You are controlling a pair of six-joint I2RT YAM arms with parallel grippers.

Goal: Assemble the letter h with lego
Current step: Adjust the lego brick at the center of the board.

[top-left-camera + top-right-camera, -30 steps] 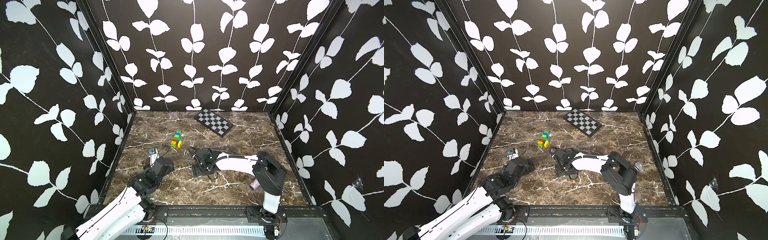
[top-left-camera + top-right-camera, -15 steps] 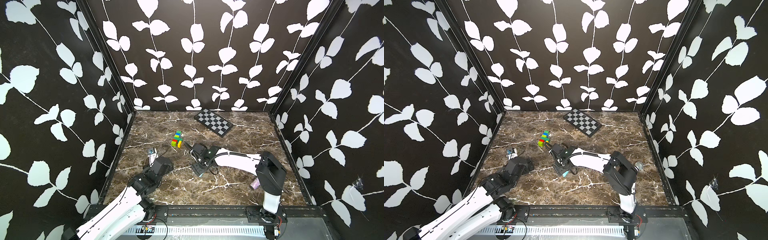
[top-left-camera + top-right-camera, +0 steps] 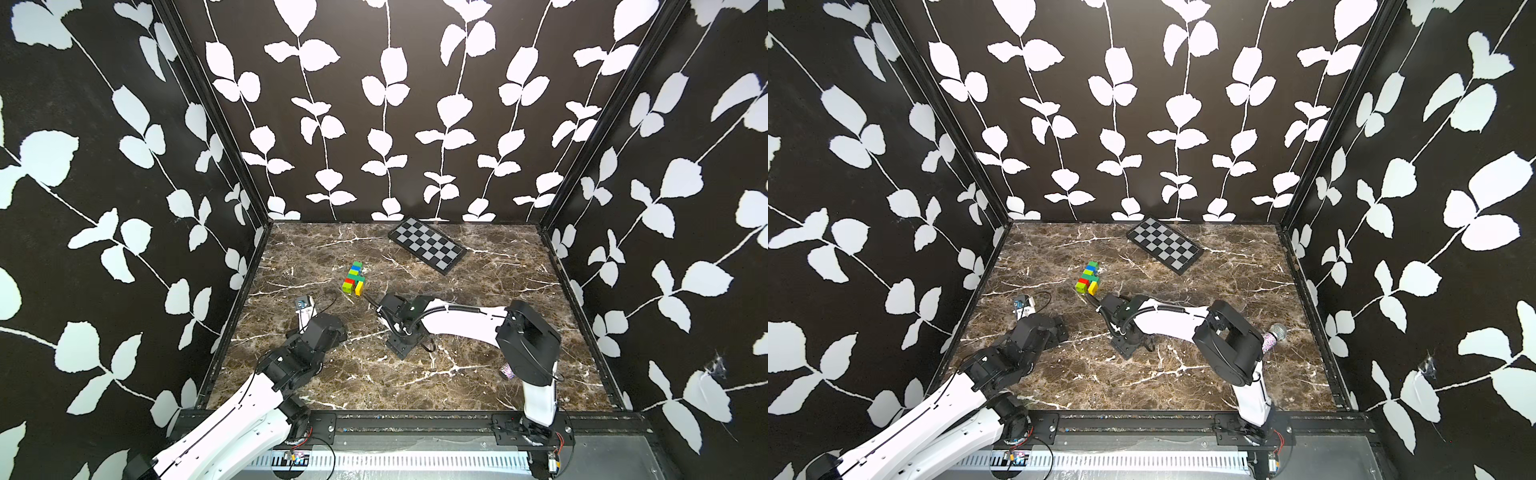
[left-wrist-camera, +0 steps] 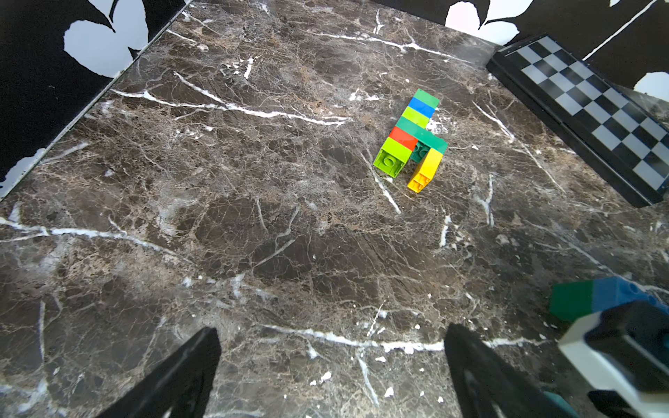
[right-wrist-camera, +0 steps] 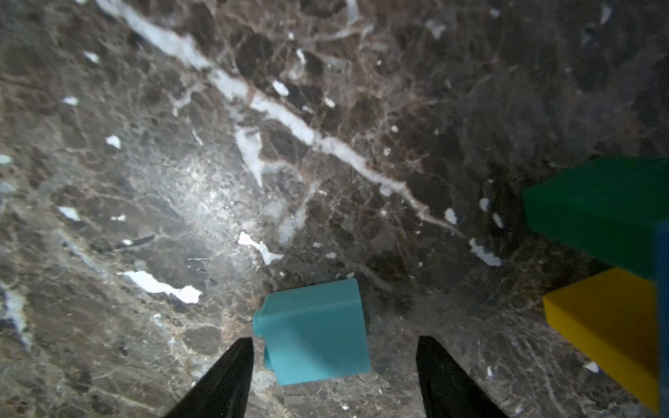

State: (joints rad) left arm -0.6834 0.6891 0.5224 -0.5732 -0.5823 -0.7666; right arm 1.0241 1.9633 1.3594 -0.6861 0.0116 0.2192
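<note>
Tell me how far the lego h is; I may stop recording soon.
Done: a joined h shape lies flat, with stem, dark green bar and yellow leg. In hand: the open right claw straddles a loose pale blue brick, not gripping. Left: gripping and adding it.

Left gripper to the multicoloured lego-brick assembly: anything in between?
Nothing. Left wrist view shows only bare brown marble tabletop between the left gripper and the multicoloured lego-brick assembly.

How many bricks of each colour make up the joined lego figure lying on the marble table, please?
Green bricks: 2
Lime bricks: 2
Blue brick: 1
Red brick: 1
Yellow brick: 1
Total: 7
</note>
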